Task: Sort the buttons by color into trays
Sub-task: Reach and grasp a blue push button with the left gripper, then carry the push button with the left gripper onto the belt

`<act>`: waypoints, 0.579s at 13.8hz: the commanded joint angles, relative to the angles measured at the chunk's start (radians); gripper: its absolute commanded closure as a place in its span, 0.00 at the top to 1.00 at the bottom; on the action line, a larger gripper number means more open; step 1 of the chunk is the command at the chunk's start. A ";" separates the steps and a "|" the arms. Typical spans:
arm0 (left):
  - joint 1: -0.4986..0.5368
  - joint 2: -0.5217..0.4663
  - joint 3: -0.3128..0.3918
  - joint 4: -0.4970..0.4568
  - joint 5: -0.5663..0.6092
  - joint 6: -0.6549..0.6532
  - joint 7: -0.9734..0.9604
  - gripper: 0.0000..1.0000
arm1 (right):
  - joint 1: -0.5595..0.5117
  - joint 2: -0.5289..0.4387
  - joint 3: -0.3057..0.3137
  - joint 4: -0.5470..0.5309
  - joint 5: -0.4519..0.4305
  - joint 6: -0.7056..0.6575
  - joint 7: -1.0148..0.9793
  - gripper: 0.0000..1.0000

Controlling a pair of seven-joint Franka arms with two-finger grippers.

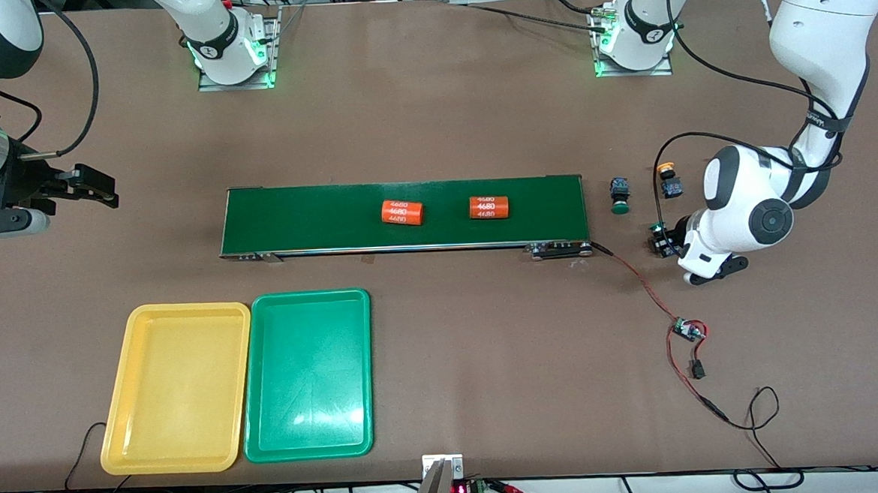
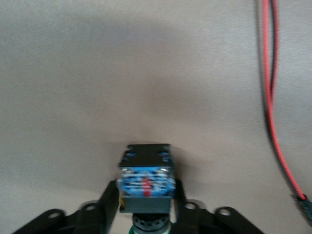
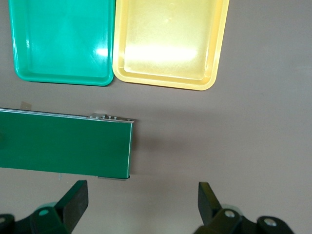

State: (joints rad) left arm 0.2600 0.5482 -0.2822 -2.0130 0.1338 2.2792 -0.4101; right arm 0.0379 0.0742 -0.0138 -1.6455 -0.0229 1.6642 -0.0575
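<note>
Between the black fingers of the left gripper, low at the left arm's end of the brown table, sits a black-and-blue block button switch with a green cap, the jaws closing on its two sides. Two more buttons, one green-capped and one yellow-orange-capped, lie just beside the end of the long dark-green conveyor belt that carries two orange cylinders. The shallow yellow plastic tray and matching green tray lie side by side nearer the front camera, while the right gripper waits with jaws wide above the belt's other end.

Bare table between conveyor, trays
</note>
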 commanded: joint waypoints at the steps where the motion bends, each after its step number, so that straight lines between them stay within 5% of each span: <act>1: -0.015 -0.049 -0.005 0.002 -0.020 -0.015 0.048 0.00 | -0.007 0.007 0.006 0.019 0.000 -0.012 -0.015 1.00; 8: -0.252 -0.217 -0.107 -0.006 -0.034 -0.098 0.100 0.00 | -0.007 0.009 0.006 0.019 0.000 -0.009 -0.016 1.00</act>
State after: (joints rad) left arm 0.0531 0.3797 -0.3568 -1.9998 0.1325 2.2008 -0.3246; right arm 0.0379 0.0742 -0.0136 -1.6455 -0.0229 1.6643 -0.0575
